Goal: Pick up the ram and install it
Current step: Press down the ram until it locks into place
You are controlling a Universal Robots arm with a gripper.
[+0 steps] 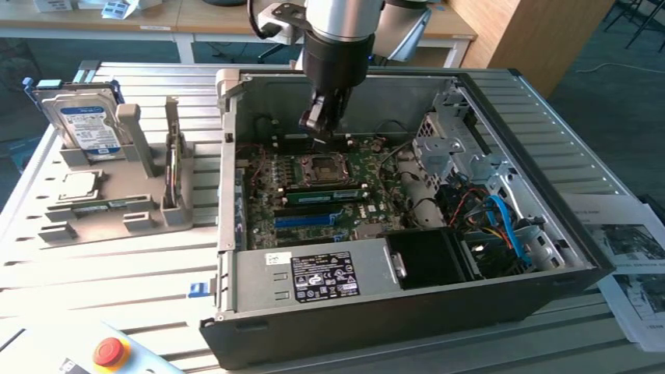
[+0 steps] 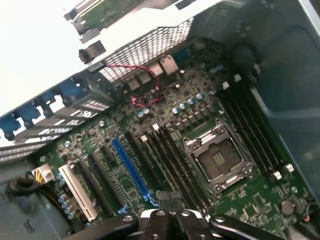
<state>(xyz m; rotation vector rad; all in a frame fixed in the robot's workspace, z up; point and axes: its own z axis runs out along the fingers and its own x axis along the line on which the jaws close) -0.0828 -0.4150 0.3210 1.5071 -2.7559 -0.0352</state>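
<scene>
Exterior view, L to R: a hard drive [image 1: 89, 125] stood upright in a grey fixture [image 1: 62, 232] on the slatted surface [image 1: 104, 288], w/ a thin board [image 1: 171, 152] on edge in the fixture's slot just right of it; couldn't tell what kind. A red button [image 1: 109, 352] sat at the near corner. Mid frame was the open PC case [image 1: 582, 261], mobo facing up. The tool [image 1: 314, 125] hung inside the case over the ram slots of the mobo, just in front of the CPU socket [image 1: 317, 167]. I saw it closed, nothing btwn the fingers. The ram [image 1: 324, 195] lay in the slot area just in front of the socket, apart from the tool; couldn't tell if fully seated. The PSU [image 1: 311, 276] sat along the near wall, blue cables [image 1: 504, 222] to the right, and papers [image 1: 634, 257] outside the case at far right.

Wrist view: the closed tool [image 2: 170, 210] was above the black slots beside the blue slot [image 2: 131, 170], w/ the open socket [image 2: 217, 162] near.
</scene>
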